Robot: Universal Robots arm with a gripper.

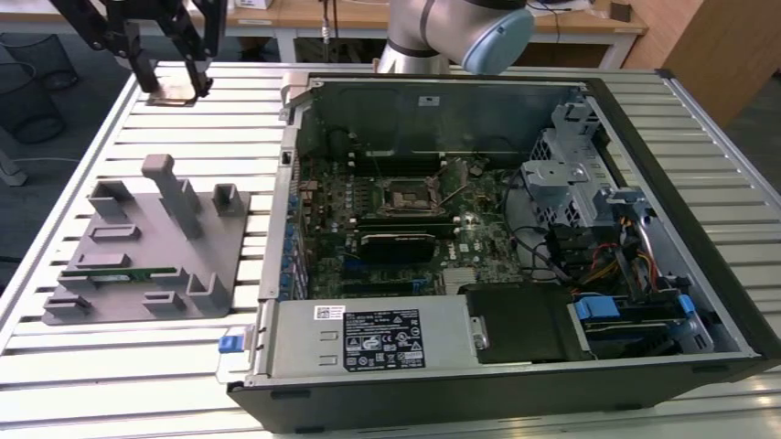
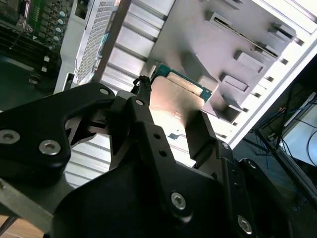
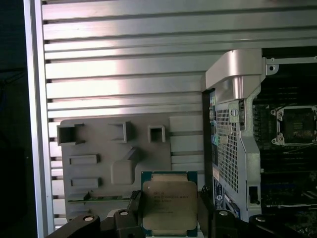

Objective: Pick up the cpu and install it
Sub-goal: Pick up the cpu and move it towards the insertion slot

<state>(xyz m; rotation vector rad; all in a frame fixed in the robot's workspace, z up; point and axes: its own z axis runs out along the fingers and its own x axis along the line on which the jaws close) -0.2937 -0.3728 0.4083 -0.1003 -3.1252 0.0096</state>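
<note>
The small, flat, square cpu (image 3: pixel 168 204), with a silver metal top and green rim, is clamped by opposite edges between the two fingers of the black claw (image 3: pixel 169 220). It hangs over the slatted aluminium worktop (image 1: pixel 73 366) at the far corner on the exterior view's left. Near it lies the grey plastic tray (image 1: pixel 146 306) of upright blocks, holding a thin green memory stick (image 1: pixel 116 272). Beside the tray lies the open black computer case (image 1: pixel 683 183), its motherboard socket (image 1: pixel 409 192) showing.
</note>
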